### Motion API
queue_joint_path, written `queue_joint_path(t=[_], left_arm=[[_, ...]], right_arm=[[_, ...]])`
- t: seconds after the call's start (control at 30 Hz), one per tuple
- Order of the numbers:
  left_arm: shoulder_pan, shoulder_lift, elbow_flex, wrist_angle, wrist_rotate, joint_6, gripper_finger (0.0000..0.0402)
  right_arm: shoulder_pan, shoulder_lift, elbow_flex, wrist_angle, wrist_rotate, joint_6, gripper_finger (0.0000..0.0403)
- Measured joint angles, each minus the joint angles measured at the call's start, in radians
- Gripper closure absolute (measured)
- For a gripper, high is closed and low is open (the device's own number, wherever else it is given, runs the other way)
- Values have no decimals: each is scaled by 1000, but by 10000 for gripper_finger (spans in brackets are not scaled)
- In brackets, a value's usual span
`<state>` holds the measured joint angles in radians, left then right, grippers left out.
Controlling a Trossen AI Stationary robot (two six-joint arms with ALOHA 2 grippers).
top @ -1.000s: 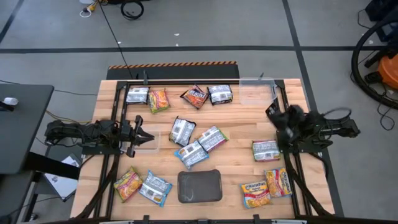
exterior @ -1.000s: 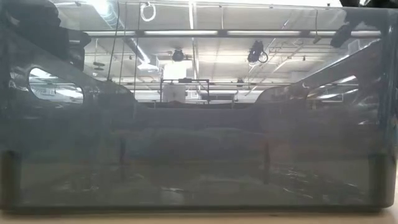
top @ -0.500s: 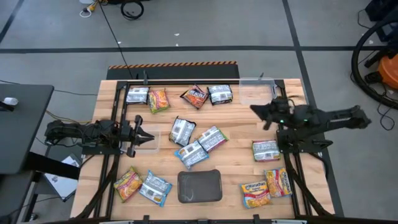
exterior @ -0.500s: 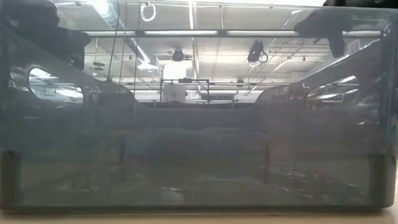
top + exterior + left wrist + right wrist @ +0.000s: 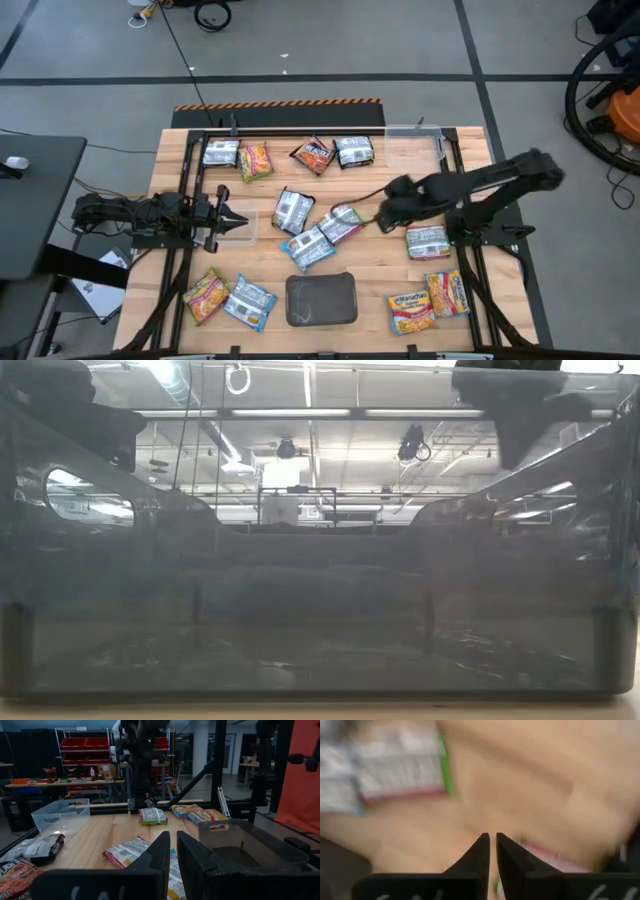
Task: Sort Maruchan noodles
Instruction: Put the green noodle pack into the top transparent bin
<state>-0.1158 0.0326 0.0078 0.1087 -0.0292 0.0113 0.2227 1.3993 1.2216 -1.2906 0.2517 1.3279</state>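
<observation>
Right claw (image 5: 384,214): fingers nearly together, empty, above table (image 5: 390,275). Green-silver noodle packet (image 5: 342,222) just beside tip; second green-silver packet (image 5: 427,241) close behind. Left claw (image 5: 232,218): parked at left table edge, fingers nearly closed, empty; white-grey packet (image 5: 293,209) ahead, apart.

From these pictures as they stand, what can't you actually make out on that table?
- Low view: a dark translucent wall right before the camera hides the tabletop and every packet.
- Right wrist view: motion blur smears the green-edged packet; its print is unreadable.
- High view: the packets' flavour text, as on the packet beside the right tool, is too small.
- Left wrist view: the left tool's own fingers cover the packet just ahead.
</observation>
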Motion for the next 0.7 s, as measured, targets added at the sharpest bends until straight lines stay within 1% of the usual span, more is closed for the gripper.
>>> queue_joint_path(t=[0.1,0.2,0.33,0.43,0.53,0.7], left_arm=[[0,0,0,31,0,-34,361],[0,0,0,81,0,-180,361],[0,0,0,134,-1,-407,361],[0,0,0,145,-1,-480,361],[0,0,0,143,-1,-505,361],[0,0,0,142,0,-506,361]], right_arm=[[26,124,15,-27,-129,81,330],[47,230,15,-31,-197,134,286],[60,332,15,-82,-244,208,229],[69,385,15,-133,-246,221,197],[70,412,-8,-122,-246,209,181],[70,408,-87,-25,-253,245,184]])
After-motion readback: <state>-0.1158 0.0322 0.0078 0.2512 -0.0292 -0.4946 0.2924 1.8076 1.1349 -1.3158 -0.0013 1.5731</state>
